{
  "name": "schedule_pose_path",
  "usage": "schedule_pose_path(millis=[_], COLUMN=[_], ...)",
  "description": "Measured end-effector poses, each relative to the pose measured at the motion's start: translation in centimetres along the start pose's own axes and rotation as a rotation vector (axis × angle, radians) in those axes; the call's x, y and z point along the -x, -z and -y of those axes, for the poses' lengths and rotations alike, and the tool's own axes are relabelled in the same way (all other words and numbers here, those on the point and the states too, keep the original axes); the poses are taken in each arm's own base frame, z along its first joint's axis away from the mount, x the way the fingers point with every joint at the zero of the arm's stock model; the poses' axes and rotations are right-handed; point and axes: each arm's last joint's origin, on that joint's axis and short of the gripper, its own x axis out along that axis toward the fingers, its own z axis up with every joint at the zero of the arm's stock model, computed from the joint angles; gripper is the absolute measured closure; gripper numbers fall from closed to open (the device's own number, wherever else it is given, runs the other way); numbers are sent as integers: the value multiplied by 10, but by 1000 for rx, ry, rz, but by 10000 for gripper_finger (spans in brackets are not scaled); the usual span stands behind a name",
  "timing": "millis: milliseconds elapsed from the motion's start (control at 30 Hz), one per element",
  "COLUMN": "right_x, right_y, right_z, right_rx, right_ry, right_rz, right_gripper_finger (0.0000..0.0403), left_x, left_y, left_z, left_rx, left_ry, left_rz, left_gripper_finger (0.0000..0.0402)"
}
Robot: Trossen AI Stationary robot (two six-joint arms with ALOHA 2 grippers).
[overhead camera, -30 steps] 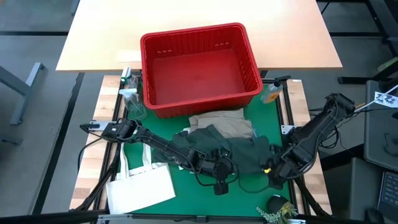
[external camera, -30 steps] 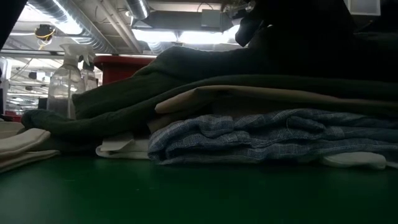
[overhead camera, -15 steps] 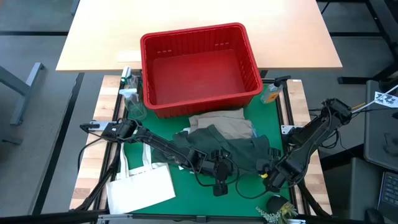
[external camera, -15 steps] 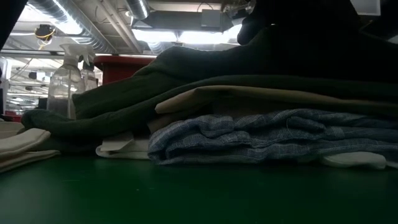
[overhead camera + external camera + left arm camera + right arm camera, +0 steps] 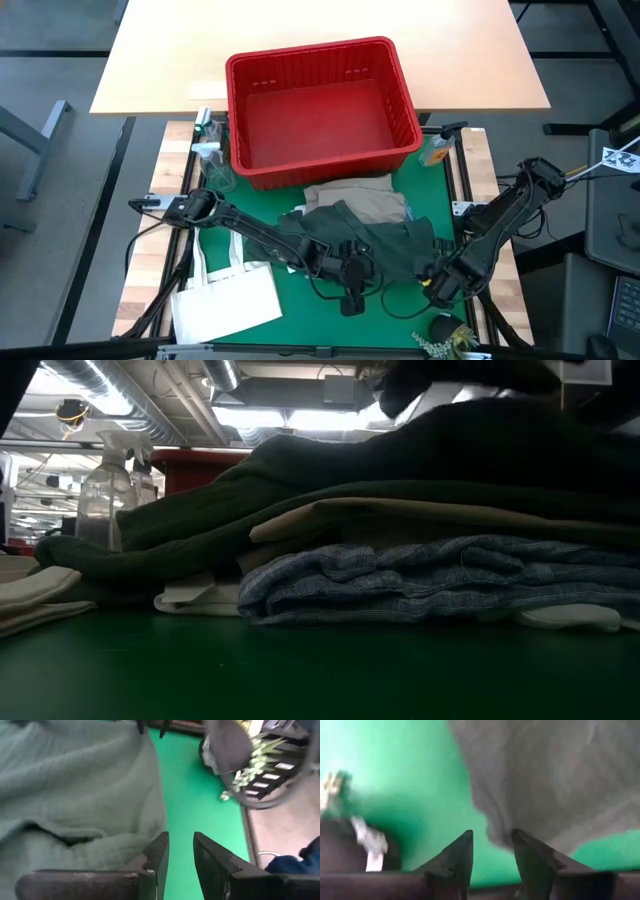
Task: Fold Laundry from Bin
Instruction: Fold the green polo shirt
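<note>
Both grippers (image 5: 352, 272) (image 5: 432, 281) now off laundry (image 5: 385, 245)

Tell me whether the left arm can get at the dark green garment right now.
Probably yes. The left gripper hangs open at the near edge of the dark green garment, which tops the pile; nothing lies between them but bare green mat.

The dark green garment (image 5: 400, 470) covers most of the beige garment (image 5: 420, 515) beneath.
</note>
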Motion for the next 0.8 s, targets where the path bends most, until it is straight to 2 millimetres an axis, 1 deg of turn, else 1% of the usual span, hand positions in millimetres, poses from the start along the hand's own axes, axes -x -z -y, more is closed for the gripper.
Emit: schedule_pose_path(millis=[100, 167, 300, 367, 500, 633, 700, 800], right_x=[2, 5, 13, 18, 27, 35, 37, 38], right_y=[1, 3, 6, 7, 8, 5, 1, -7], right_z=[3, 5, 11, 16, 29, 44, 51, 63], right_rx=[-13, -10, 34, 38, 38, 32, 12, -53], right_ry=[-50, -65, -57, -31, 130, 341, 414, 459], right_rz=[-101, -122, -82, -25, 164, 376, 420, 405], right_gripper_finger=[252, 249, 249, 249, 249, 249, 249, 249], left_x=[9, 17, 29, 30, 28, 25, 24, 23], left_y=[-6, -11, -21, -24, -29, -35, -38, -42], left_z=[1, 2, -2, -7, -20, -38, -47, -59], left_rx=[-14, -13, -3, 5, 22, 45, 58, 74], left_ry=[26, 37, 34, 24, -17, -59, -75, -96], left_rz=[14, 26, 58, 66, 76, 69, 74, 81], left_gripper_finger=[325, 331, 342, 346, 348, 349, 349, 349])
